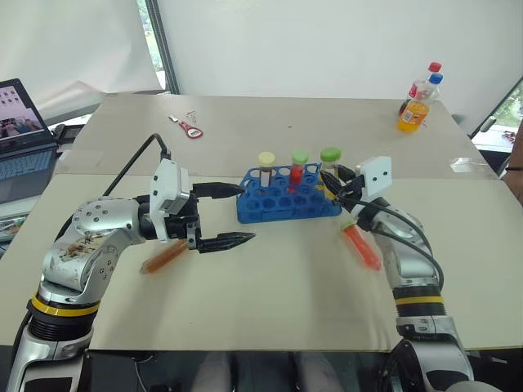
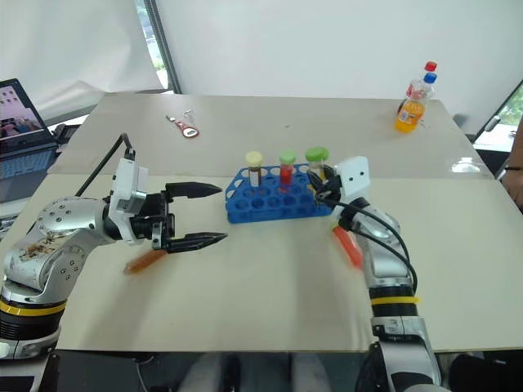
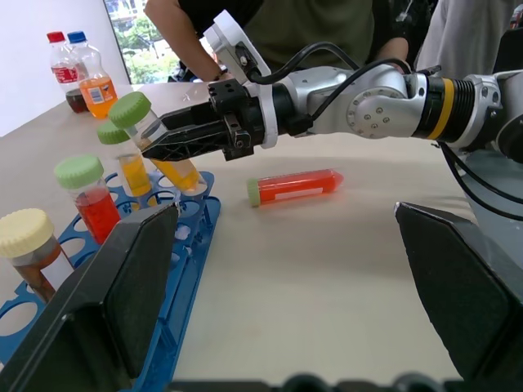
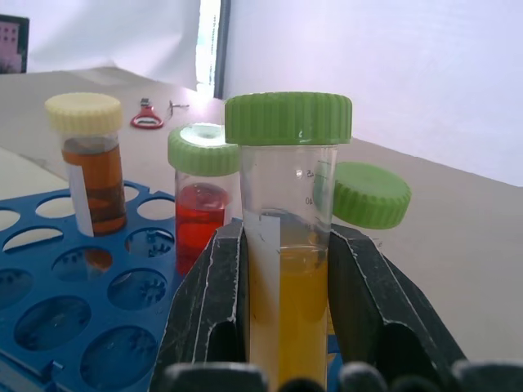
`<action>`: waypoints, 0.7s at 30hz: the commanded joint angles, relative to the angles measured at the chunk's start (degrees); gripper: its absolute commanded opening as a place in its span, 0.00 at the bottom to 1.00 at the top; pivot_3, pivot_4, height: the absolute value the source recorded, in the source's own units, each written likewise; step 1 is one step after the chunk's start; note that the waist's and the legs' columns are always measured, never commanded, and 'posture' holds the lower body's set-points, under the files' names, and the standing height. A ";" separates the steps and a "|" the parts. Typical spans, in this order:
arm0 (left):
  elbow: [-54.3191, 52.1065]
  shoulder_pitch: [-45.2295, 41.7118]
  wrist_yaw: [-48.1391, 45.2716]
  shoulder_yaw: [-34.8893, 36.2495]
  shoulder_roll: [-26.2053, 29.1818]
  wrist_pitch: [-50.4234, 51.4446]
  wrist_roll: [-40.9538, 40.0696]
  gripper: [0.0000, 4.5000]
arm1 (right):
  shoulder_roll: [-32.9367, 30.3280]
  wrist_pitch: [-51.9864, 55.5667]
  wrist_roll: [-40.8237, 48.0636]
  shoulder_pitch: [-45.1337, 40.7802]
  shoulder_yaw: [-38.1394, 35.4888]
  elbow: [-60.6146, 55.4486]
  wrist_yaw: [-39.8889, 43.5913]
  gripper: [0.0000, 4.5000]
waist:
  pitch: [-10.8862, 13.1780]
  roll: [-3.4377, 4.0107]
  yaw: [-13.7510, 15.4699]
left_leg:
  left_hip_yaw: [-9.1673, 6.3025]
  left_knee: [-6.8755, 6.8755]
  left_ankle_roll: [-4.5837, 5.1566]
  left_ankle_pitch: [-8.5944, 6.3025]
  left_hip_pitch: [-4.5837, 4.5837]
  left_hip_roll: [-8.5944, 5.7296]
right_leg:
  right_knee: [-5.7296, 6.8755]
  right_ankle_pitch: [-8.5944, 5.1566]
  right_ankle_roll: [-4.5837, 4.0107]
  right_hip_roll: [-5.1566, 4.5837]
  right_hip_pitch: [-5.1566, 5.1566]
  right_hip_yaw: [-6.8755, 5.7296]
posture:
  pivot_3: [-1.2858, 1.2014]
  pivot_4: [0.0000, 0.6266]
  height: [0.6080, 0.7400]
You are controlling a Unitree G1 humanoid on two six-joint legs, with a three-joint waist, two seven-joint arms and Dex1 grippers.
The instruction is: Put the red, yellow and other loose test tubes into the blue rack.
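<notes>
Left gripper [image 1: 237, 215]: jaws wide open, nothing btwn them; it hangs over the table [image 1: 270, 302], left of the rack.
Amber tube on table [image 1: 163, 257]: lies flat just below/behind your left gripper, not in the rack. Looks like one you've yet to pick up.
Blue rack [image 1: 278, 204]: mid-table, upright, most holes free.
Pale-cap tube [image 1: 266, 169]: stands in the rack, back row, amber-brown liquid. Done.
Red tube, green cap [image 1: 297, 170]: stands in the rack next to it. Done.
Another green-cap tube [image 3: 122, 155]: yellow liquid, seen in left wrist view standing at the rack's right end; seems seated, can't tell for sure.
Yellow tube, green cap [image 4: 288, 237]: clamped in the right gripper [image 4: 286, 322], cap up, slightly tilted over the rack's right end. Not seated yet.
Right gripper: jaws closed on that yellow tube, one each side.
Orange-red tube on table [image 1: 361, 246]: lies flat right of the rack, near your right forearm. Still to do.
Progress: approx halfway by my read. Seat the held tube, then the two on the table.
</notes>
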 commanded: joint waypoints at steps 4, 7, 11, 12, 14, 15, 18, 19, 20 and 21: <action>-2.44 -0.62 2.88 0.77 -1.57 2.24 -2.32 1.00 | 4.21 -4.73 -0.01 1.15 -1.75 1.42 -7.74 0.21 | 0.00 0.00 -0.37 | -0.04 0.00 0.00 0.00 0.01 0.01 | 0.04 0.00 0.00 0.00 0.00 0.00 | 0.52 0.24 1.00; -2.94 -0.97 4.02 0.69 -2.21 3.42 -3.05 1.00 | 7.46 -5.56 0.52 1.62 -2.21 2.58 -11.60 0.21 | 0.00 0.00 -0.88 | -0.21 0.01 -0.01 0.01 0.02 0.00 | 0.08 0.01 -0.01 -0.01 0.01 0.01 | 0.52 0.24 1.00; -3.42 -0.90 4.79 0.63 -2.33 4.23 -3.48 1.00 | 9.63 -5.79 0.06 2.04 -1.52 3.25 -13.12 0.21 | 0.00 0.00 -1.24 | -0.49 0.00 -0.02 0.01 0.03 -0.01 | 0.21 0.01 -0.01 -0.01 0.01 0.01 | 0.52 0.24 1.00; -3.58 -0.84 4.94 0.58 -2.33 4.38 -3.48 1.00 | 9.92 -5.97 -0.12 2.14 -1.32 3.32 -13.40 0.21 | 0.00 0.01 -1.28 | -0.49 0.00 -0.02 0.01 0.03 -0.01 | 0.22 0.01 -0.01 -0.01 0.01 0.01 | 0.52 0.24 1.00; -3.80 -0.78 5.11 0.50 -2.35 4.67 -3.53 1.00 | 10.41 -6.83 -0.15 2.31 -1.38 3.29 -14.09 0.21 | 0.00 0.01 -1.38 | -0.50 0.00 -0.02 0.01 0.05 -0.01 | 0.22 0.01 -0.01 -0.01 0.01 0.01 | 0.52 0.24 1.00; -3.84 -0.79 5.19 0.42 -2.39 4.74 -3.46 1.00 | 10.47 -7.65 0.08 2.52 -1.47 3.08 -13.84 0.21 | -0.01 0.01 -1.40 | -0.51 -0.01 -0.02 0.01 0.05 0.00 | 0.21 0.01 -0.01 0.00 0.01 0.01 | 0.52 0.24 1.00; -3.73 -0.82 5.42 0.11 -2.65 4.51 -3.06 1.00 | 10.08 -7.36 1.09 3.20 -2.06 2.09 -13.24 0.45 | 0.00 0.01 -1.37 | -0.52 -0.02 -0.02 0.01 0.05 -0.01 | 0.21 0.01 -0.01 -0.01 0.01 0.01 | 0.52 0.24 1.00; -3.71 -0.81 5.48 0.07 -2.71 4.45 -3.01 1.00 | 9.69 -6.86 1.14 3.40 -2.05 1.52 -12.98 0.51 | 0.00 0.01 -1.37 | -0.52 -0.02 -0.02 0.01 0.05 -0.01 | 0.21 0.01 -0.02 -0.01 0.01 0.01 | 0.52 0.24 1.00; -3.79 -0.75 5.66 0.09 -2.79 4.45 -3.02 1.00 | 9.09 -5.90 1.05 3.65 -1.99 0.61 -12.76 0.59 | 0.00 0.01 -1.32 | -0.52 -0.02 -0.02 0.01 0.04 -0.01 | 0.20 0.01 -0.01 -0.02 0.01 0.01 | 0.52 0.24 1.00; -3.87 -0.71 5.81 0.09 -2.85 4.46 -3.03 1.00 | 8.55 -4.81 1.04 3.87 -1.98 -0.27 -12.56 0.68 | 0.00 0.01 -1.28 | -0.53 -0.02 -0.02 0.01 0.02 -0.02 | 0.21 0.01 -0.02 -0.02 0.00 0.00 | 0.52 0.24 1.00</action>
